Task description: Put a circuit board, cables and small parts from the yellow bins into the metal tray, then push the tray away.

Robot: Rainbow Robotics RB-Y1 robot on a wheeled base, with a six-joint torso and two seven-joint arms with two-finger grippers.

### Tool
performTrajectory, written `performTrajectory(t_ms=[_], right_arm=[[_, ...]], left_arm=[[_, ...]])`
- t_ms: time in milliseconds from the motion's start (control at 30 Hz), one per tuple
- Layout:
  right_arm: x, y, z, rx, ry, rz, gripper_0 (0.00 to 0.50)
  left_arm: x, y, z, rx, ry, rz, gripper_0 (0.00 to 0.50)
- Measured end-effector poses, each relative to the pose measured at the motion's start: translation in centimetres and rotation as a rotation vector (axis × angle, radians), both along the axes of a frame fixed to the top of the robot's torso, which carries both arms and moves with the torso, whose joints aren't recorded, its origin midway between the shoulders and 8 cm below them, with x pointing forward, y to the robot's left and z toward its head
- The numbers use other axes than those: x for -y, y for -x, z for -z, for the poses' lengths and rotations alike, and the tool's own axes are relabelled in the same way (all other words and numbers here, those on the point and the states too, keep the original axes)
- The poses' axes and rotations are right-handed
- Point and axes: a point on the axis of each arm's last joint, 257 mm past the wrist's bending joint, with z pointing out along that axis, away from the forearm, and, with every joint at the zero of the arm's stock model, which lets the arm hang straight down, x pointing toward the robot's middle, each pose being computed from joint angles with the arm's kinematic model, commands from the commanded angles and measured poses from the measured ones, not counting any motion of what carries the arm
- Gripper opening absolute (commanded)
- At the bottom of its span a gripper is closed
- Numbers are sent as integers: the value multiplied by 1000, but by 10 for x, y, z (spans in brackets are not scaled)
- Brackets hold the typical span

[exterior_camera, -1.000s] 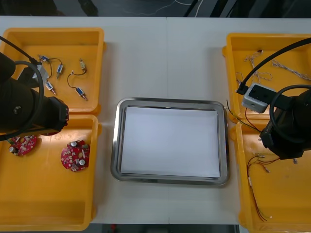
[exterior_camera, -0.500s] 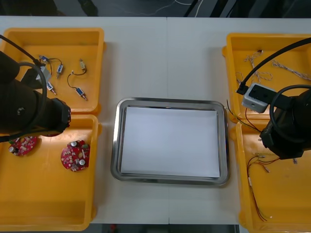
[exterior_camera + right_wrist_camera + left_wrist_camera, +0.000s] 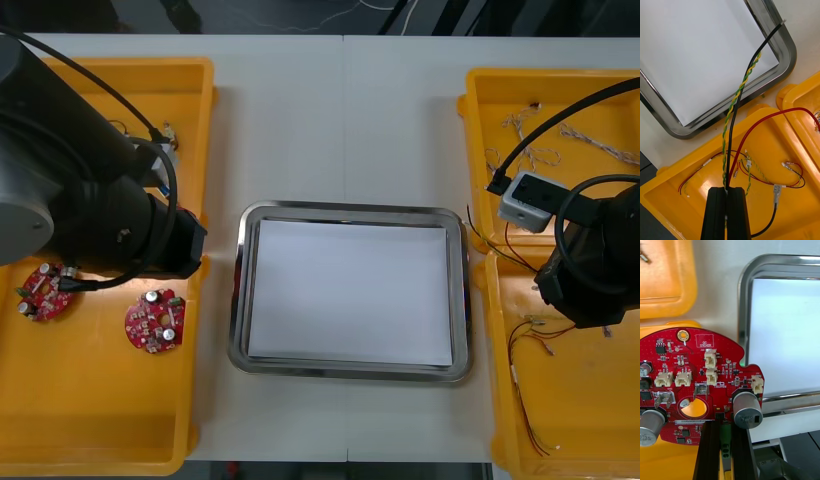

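Observation:
My left gripper (image 3: 725, 427) is shut on the edge of a round red circuit board (image 3: 696, 378), held up beside the metal tray's rim (image 3: 743, 296). From the front, the left arm (image 3: 100, 210) covers the left bins next to the white-lined tray (image 3: 350, 210). Two more boards (image 3: 45, 290) (image 3: 155, 320) lie in the near left bin. My right gripper (image 3: 728, 189) is shut on a bundle of cables (image 3: 733, 112): black, twisted yellow-green and red. They reach up over the tray's corner (image 3: 786, 48). The right arm (image 3: 590, 270) hangs over the near right bin.
Small metal parts (image 3: 165, 135) lie in the far left bin. Twisted cables (image 3: 590, 140) are in the far right bin (image 3: 560, 90), red and yellow cables (image 3: 530, 345) in the near right bin (image 3: 580, 420). Bare table lies beyond the tray.
The left arm has swung right towards the tray, now covering much of the far left bin. The right arm has not moved.

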Motion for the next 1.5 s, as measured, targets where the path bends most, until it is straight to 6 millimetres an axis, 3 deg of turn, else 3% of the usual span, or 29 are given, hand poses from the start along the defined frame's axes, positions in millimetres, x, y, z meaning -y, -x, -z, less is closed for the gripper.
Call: performTrajectory(t_ms=[467,700,933,1167,1500], right_arm=[[0,0,0,0,0,0,0],[0,0,0,0,0,0,0],[0,0,0,0,0,1,0],[0,0,0,0,0,1,0],[0,0,0,0,0,1,0]], left_arm=[[59,-3,18,26,30,35,0],[81,-11,39,6,59,-99,0],[103,-17,61,6,26,-72,0],[118,-15,79,-2,26,-48,0],[129,5,107,-48,60,-118,0]])
